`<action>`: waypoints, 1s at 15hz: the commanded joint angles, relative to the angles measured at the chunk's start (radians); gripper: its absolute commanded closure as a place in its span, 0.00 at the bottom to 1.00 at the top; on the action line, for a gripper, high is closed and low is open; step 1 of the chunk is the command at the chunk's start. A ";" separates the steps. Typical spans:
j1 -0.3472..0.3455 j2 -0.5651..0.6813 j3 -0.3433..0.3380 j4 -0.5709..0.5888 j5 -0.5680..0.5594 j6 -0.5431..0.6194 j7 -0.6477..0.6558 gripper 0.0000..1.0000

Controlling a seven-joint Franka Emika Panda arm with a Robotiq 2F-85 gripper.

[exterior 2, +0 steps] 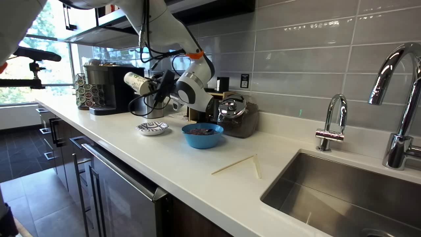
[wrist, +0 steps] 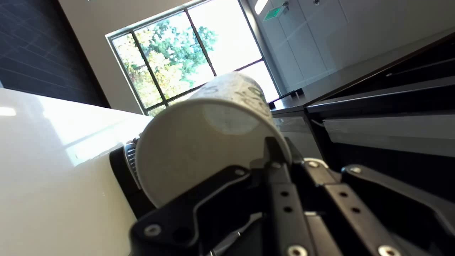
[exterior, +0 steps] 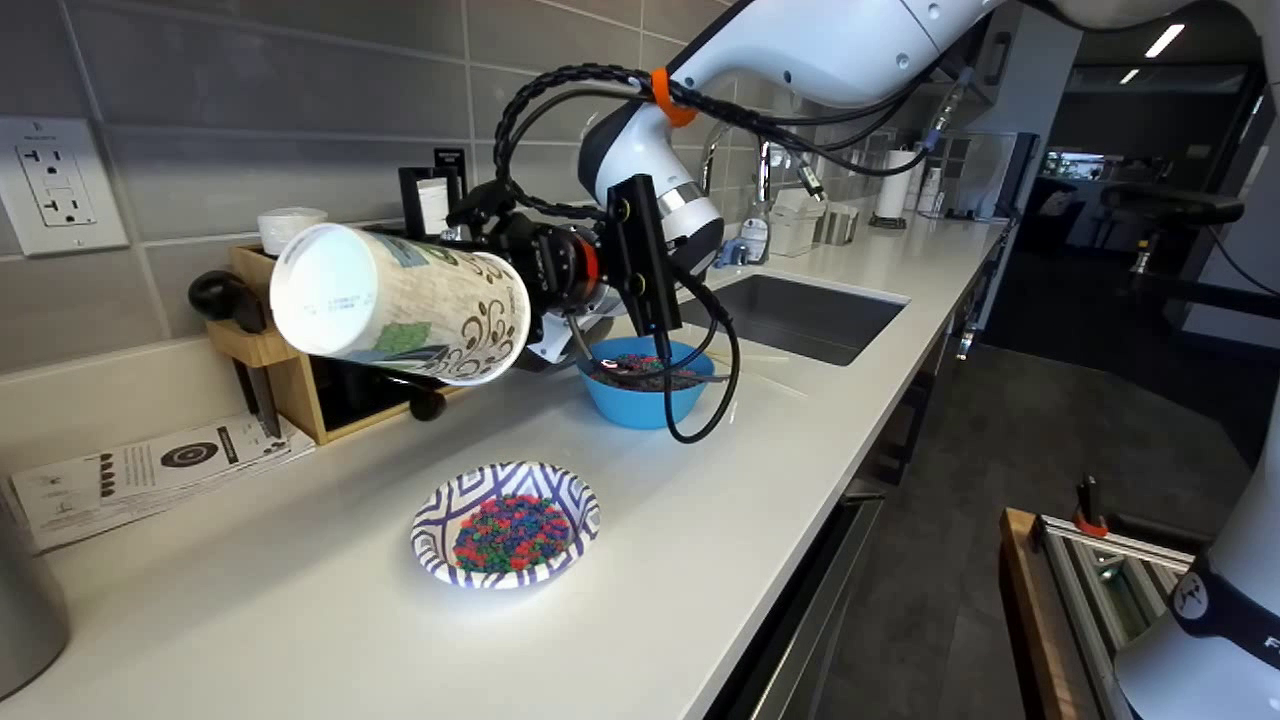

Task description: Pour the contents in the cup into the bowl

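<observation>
The gripper (wrist: 282, 148) was clenched on the rim of the cup (exterior: 440, 300), one finger (wrist: 272, 151) inside and one outside, presumably to leave the mouth free for pouring. Tipped almost sideways, its mouth lower than its base so contents could slide out, the cup looked bare inside; the pour seemed finished. Below the gripper sat the patterned bowl (exterior: 438, 518), likely placed to catch the coloured pieces (exterior: 512, 533) it held. Farther off, behind the gripper, stood a deeper blue bowl (exterior 2: 201, 141).

The white, black-cabled robot arm (exterior: 820, 55) is slanting downward, its black metal two-fingered gripper (wrist: 283, 152) pointing sideways, fingers (wrist: 274, 153) pinching nearly together
</observation>
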 commanded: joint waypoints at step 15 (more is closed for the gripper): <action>0.095 -0.211 -0.051 -0.036 -0.297 0.268 0.003 0.99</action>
